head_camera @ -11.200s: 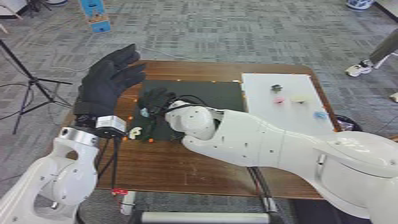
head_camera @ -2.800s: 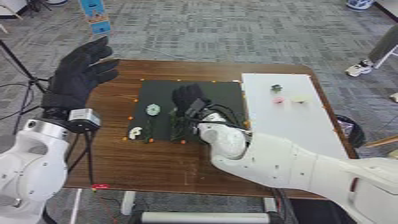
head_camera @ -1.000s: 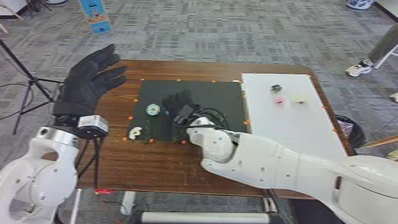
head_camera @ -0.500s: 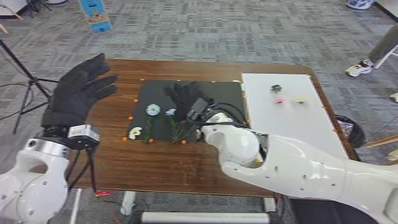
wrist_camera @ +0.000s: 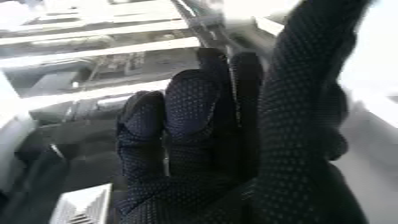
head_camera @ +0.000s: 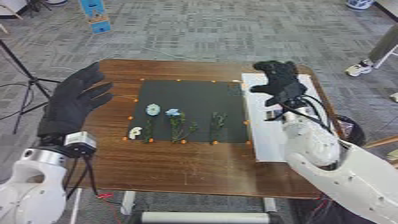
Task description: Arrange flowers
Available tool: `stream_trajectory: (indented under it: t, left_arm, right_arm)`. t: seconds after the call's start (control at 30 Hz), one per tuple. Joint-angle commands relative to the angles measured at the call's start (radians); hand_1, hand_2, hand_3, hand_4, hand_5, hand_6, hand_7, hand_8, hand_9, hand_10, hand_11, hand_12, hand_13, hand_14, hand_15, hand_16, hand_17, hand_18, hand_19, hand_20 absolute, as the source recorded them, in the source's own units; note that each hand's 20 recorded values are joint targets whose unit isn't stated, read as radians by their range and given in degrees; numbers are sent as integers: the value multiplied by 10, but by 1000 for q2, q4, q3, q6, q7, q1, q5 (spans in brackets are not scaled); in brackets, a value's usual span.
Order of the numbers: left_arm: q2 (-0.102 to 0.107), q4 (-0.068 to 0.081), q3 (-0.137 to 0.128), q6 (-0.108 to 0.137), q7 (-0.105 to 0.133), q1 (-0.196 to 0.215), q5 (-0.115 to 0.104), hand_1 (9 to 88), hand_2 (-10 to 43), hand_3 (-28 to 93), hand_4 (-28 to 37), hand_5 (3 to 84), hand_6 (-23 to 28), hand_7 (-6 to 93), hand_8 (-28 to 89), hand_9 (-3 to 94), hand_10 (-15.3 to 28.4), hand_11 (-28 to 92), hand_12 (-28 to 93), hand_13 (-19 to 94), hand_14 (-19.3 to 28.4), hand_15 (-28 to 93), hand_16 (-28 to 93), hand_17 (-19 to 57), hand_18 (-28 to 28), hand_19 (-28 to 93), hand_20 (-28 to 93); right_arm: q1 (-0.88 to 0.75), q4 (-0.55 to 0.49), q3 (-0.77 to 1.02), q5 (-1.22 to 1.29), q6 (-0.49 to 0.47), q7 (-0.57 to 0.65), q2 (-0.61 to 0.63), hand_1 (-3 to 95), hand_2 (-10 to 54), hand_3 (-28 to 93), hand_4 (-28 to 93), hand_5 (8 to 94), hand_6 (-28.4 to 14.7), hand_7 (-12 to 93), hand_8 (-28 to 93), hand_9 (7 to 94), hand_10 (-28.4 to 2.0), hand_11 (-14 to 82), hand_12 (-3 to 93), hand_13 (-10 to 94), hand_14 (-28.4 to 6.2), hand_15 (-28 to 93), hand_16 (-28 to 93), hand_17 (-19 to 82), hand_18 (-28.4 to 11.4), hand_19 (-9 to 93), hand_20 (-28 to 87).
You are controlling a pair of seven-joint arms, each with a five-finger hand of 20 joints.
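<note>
In the head view my right hand [head_camera: 282, 82] is over the back part of the white board, fingers spread and open, holding nothing visible. The right wrist view has my right hand [wrist_camera: 200, 150] with its fingers extended. My left hand [head_camera: 71, 102] is raised at the table's left edge, fingers straight. On the black mat [head_camera: 200, 100] lie a pale blue round flower [head_camera: 153, 109] and a light blue flower [head_camera: 172, 112], each above green stems. A separate green stem [head_camera: 218, 122] lies to their right, and a white curled piece [head_camera: 135, 132] is at the mat's lower left.
The white board [head_camera: 269, 145] lies along the right side of the brown table [head_camera: 195, 170]. Small orange dots line the mat's edges. A dark bin [head_camera: 353, 131] stands on the floor beyond the table's right edge.
My right hand has moved from the mat to the right, over the white board, uncovering the stem at the mat's right. My left hand has shifted slightly down.
</note>
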Motion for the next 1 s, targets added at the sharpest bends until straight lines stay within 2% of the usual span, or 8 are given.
stream_trajectory:
  t: [0.03,0.17,0.27,0.33,0.5,0.63,0.73,1.0]
  left_arm:
    - [-2,0,-1,12,-1,-13,-2,247,-76,724,-283,289,31,216,-111,252,121,242,155,243,148,300,10,-74,239,496,130]
    - [1,12,21,-12,-18,-41,0,246,-74,722,-283,291,32,217,-112,252,120,244,155,243,148,302,10,-74,239,497,130]
    - [1,6,8,-11,-18,-30,2,246,-74,722,-283,291,32,216,-112,253,121,244,155,243,148,302,9,-74,239,496,130]
    - [3,6,10,-4,-12,-34,5,246,-74,721,-283,291,32,216,-112,252,120,244,155,243,148,301,9,-74,239,497,130]
    - [6,8,10,2,-14,-35,3,246,-73,721,-283,291,31,216,-111,253,121,244,155,243,149,301,9,-75,239,497,130]
    - [2,3,5,6,-10,-26,4,246,-74,721,-283,291,32,214,-111,254,120,243,154,243,148,302,9,-75,239,497,130]
    - [6,5,6,8,-9,-32,5,247,-74,721,-283,291,31,215,-111,253,121,242,154,242,149,301,9,-75,239,497,130]
    - [12,4,1,10,-8,-28,5,246,-75,723,-283,291,31,214,-111,254,121,240,154,243,148,301,10,-75,239,497,130]
  right_arm:
    - [14,145,-122,77,-134,15,34,852,-95,-178,-65,500,10,132,-64,498,-62,129,276,556,-58,774,372,272,-126,803,617]
    - [61,179,-196,22,-66,64,24,825,-95,-61,-98,505,12,160,-78,508,-64,156,265,566,-60,785,357,282,-136,814,608]
    - [92,177,-227,17,-58,74,22,669,-95,451,-264,502,6,253,-135,503,-82,234,231,591,-72,799,325,318,-180,857,555]
    - [102,167,-231,2,-46,94,30,603,-95,596,-281,498,4,276,-147,497,-93,256,225,594,-76,803,316,325,-191,867,543]
    - [146,172,-243,10,-44,92,41,527,-95,711,-283,505,6,391,-164,460,-125,464,325,593,-80,807,327,327,-196,873,533]
    - [193,182,-250,77,-124,55,44,512,-95,732,-283,502,7,425,-173,443,-132,510,359,579,-84,817,348,323,-192,877,534]
    - [196,150,-148,284,-330,-72,62,509,-95,736,-283,489,2,372,-176,457,-109,401,299,561,-84,810,345,311,-189,869,536]
    - [320,170,-235,254,-352,-87,87,495,-95,751,-283,481,2,311,-155,463,-87,292,233,554,-83,801,328,297,-193,854,543]
